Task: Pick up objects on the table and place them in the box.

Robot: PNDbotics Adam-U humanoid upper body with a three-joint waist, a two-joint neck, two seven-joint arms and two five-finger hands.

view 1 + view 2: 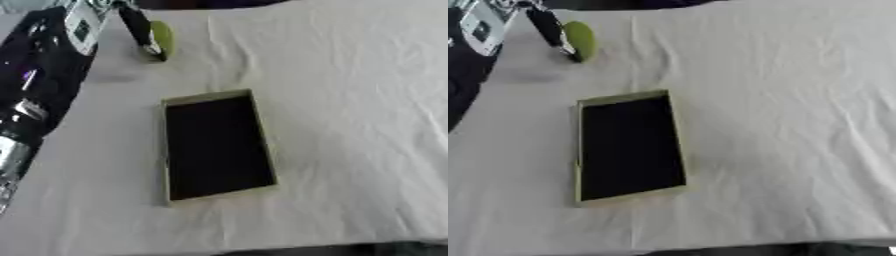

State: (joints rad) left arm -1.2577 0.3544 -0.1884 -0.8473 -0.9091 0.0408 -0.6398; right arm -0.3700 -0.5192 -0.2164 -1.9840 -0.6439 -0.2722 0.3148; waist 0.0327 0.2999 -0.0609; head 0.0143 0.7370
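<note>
No text, label, brand, number or sign can be read anywhere.

The tabletop (pixel 350 100) is covered by a wrinkled white cloth (pixel 332 60). An open box (pixel 218 147) with pale walls and a dark interior lies on it, between the centre and the left edge, long axis running near to far. A green object (pixel 580 39) rests near the far left corner.

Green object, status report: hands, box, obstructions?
Left hand fingers near green object, far left; grip unclear. Right hand out of view. Box open, appears empty, mid-table. Nothing between them.
</note>
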